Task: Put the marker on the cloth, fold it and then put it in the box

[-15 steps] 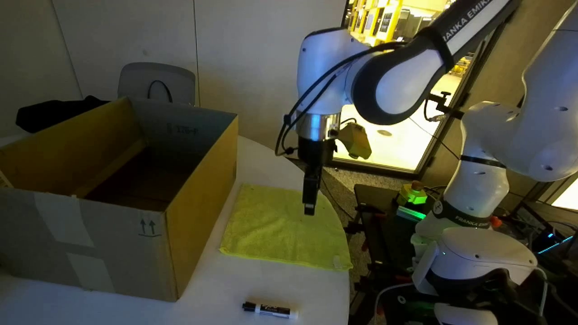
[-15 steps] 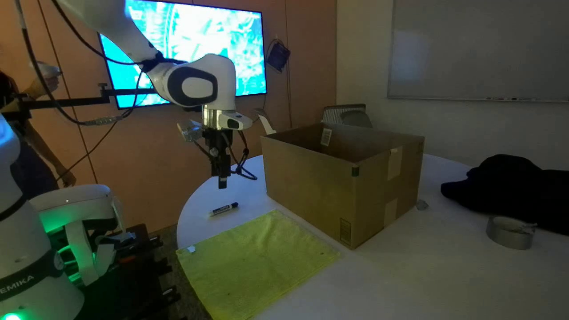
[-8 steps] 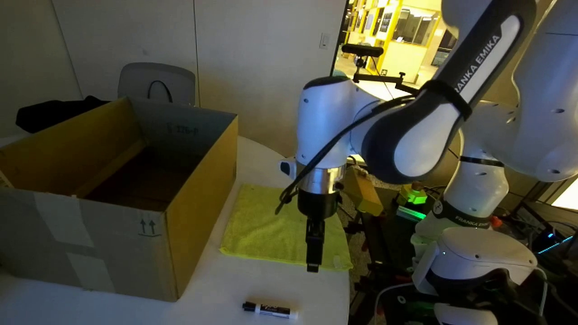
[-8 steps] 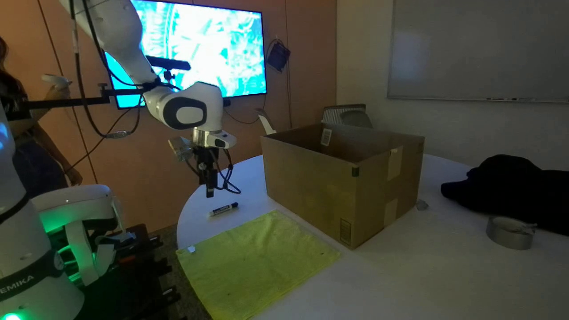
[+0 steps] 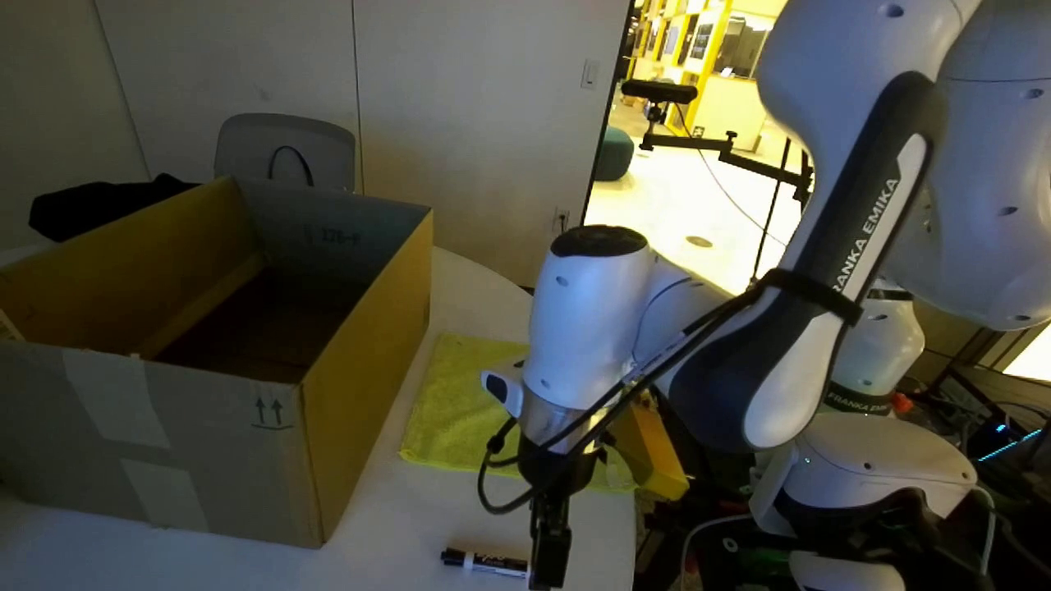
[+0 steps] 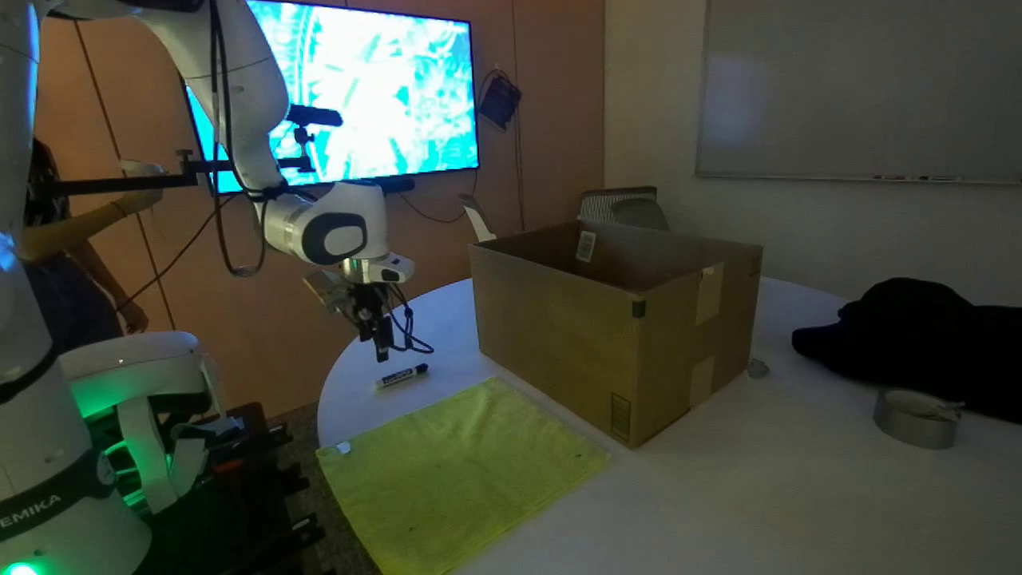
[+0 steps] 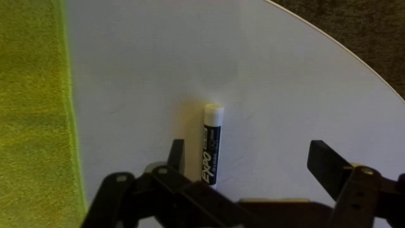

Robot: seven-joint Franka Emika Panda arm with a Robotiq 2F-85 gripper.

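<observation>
Gripper (image 7: 246,156) over table (image 6: 758,495), jaws wide apart; in wrist view, marker (image 7: 212,142) shows between them, off-centre; marker lies on table, near cloth (image 6: 463,479), apart from it; cloth spread flat; box (image 6: 551,335) stands just beside cloth, same table

The cloth (image 7: 34,117) looks rough, box (image 6: 551,327) matt cardboard, marker (image 7: 212,145) probably plastic.
</observation>
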